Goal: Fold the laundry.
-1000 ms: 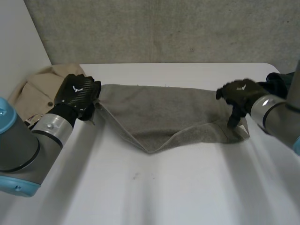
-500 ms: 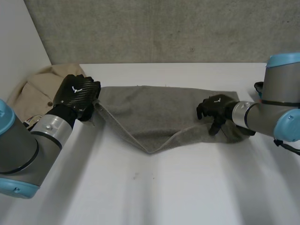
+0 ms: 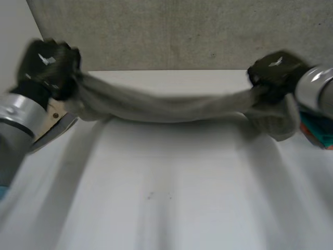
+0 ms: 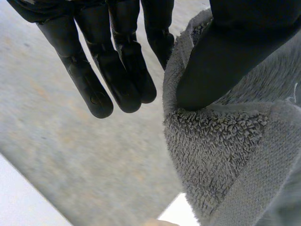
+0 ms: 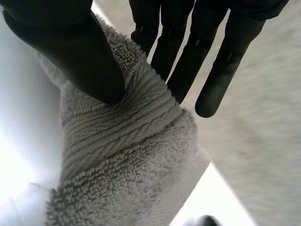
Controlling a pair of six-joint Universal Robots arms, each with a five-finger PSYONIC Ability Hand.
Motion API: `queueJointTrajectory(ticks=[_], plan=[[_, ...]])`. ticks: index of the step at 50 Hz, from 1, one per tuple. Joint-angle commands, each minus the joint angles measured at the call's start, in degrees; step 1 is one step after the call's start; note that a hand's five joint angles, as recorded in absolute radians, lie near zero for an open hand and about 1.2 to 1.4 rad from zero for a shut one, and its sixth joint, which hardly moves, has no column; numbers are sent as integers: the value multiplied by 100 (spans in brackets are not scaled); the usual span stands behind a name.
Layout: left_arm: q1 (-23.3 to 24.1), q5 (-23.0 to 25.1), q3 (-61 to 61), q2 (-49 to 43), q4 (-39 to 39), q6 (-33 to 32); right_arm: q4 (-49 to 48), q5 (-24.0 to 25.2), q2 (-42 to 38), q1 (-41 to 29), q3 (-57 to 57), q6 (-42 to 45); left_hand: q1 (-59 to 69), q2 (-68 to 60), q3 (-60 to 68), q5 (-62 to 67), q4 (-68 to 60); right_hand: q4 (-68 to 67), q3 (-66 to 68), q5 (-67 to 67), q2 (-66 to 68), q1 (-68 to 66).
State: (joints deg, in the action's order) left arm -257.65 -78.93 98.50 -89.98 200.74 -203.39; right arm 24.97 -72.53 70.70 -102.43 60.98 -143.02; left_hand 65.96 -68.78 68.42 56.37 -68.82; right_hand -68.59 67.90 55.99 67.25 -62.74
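Note:
A grey towel (image 3: pixel 166 107) hangs stretched in a sagging band above the white table (image 3: pixel 171 198), held at both ends. My left hand (image 3: pixel 49 65) is raised at the far left, pinching the towel's left end. In the left wrist view the thumb (image 4: pixel 225 56) presses the towel (image 4: pixel 221 155) against the straight fingers (image 4: pixel 117 70). My right hand (image 3: pixel 273 70) is raised at the far right and grips the other end, from which a bunch of cloth hangs down. In the right wrist view its thumb (image 5: pixel 70 52) pins the towel (image 5: pixel 122 155) to the fingers (image 5: pixel 207 47).
A beige garment (image 3: pixel 53 115) lies at the table's left edge behind my left arm. Something teal (image 3: pixel 318 133) sits by the right edge under my right arm. A grey wall (image 3: pixel 166 31) closes off the back.
The right hand moved onto the towel's right part, closed on it and rose to the right. The left hand rose too, so the towel left the table and now hangs between them.

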Motion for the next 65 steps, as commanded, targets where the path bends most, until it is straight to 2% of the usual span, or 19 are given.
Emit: queueJointTrajectory(ticks=[1,4,9,14,19,22,27,29,30,32,34,35,37,38,39,41,52,59,65], plan=[[-233,290,-1095,525,-1948,-25,429,-174,1638,496,414,476,1404,-1122,1158,1363,-1118,-1141,1210,1401,1275,-1726],[-277,562,-1630,491,-2922,-51,719,-156,2069,531,519,731,1404,-1122,1158,1363,-1118,-1141,1210,1401,1275,-1726],[-470,730,-2028,140,-3769,-130,763,-121,2237,523,844,986,1404,-1122,1158,1363,-1118,-1141,1210,1401,1275,-1726],[-515,730,-2002,-449,-3937,-455,842,-218,2027,505,1248,1302,1404,-1122,1158,1363,-1118,-1141,1210,1401,1275,-1726],[-339,712,-1913,-1257,-3920,-702,781,-244,1105,409,1408,1461,1404,-1122,1158,1363,-1118,-1141,1210,1401,1275,-1726],[-181,677,-2203,-2109,-3745,-720,720,-288,430,304,1207,1391,1404,-1122,1158,1363,-1118,-1141,1210,1401,1275,-1726],[-32,240,-3553,-3208,-2745,-728,-175,-604,-600,-57,170,891,1404,-1122,1158,1363,-1118,-1141,1210,1401,1275,-1726],[21,54,-4047,-3332,-2305,-667,-684,-884,-829,-180,-217,575,1404,-1122,1158,1363,-1118,-1141,1210,1401,1275,-1726],[48,-8,-4258,-3368,-2085,-649,-1322,-1208,-926,-259,-549,260,1404,-1122,1158,1363,-1118,-1141,1210,1401,1275,-1726],[109,-236,-4760,-3386,-1207,-597,-2054,-1517,-944,-312,-754,-58,1404,-1122,1158,1363,-1118,-1141,1210,1401,1275,-1726],[144,-324,-4901,-3368,-548,-492,-3297,-1842,-892,-356,-703,-435,1404,-1122,1158,1363,-1118,-1141,1210,1401,1275,-1726],[171,-377,-4884,-3359,143,-326,-3732,-1896,-874,-374,-606,-542,1404,-1122,1158,1363,-1118,-1141,1210,1401,1275,-1726],[197,-500,-4841,-3298,867,-114,-4550,-1914,-795,-383,-378,-674,1404,-1122,1158,1363,-1118,-1141,1210,1401,1275,-1726],[197,-535,-4823,-3246,1140,9,-5233,-1940,-690,-365,-90,-727,1404,-1122,1158,1363,-1118,-1141,1210,1401,1275,-1726],[206,-631,-4718,-3106,1430,184,-5474,-1932,-620,-365,61,-727,1404,-1122,1158,1363,-1118,-1141,1210,1401,1275,-1726],[180,-693,-4586,-2947,1407,300,-5722,-1905,-523,-374,325,-719,1404,-1122,1158,1363,-1118,-1141,1210,1401,1275,-1726],[145,-659,-2943,-2893,906,344,-5039,-1256,-1233,-681,800,-693,1404,-1122,1158,1363,-1118,-1141,1210,1401,1275,-1726],[197,-606,-1493,-2876,862,318,-4222,-1185,-1735,-682,1257,-482,1404,-1122,1158,1363,-1118,-1141,1210,1401,1275,-1726],[206,-308,-465,-2648,774,248,-3711,-1123,-1683,-664,1741,-253,1404,-1122,1158,1363,-1118,-1141,1210,1401,1275,-1726]])
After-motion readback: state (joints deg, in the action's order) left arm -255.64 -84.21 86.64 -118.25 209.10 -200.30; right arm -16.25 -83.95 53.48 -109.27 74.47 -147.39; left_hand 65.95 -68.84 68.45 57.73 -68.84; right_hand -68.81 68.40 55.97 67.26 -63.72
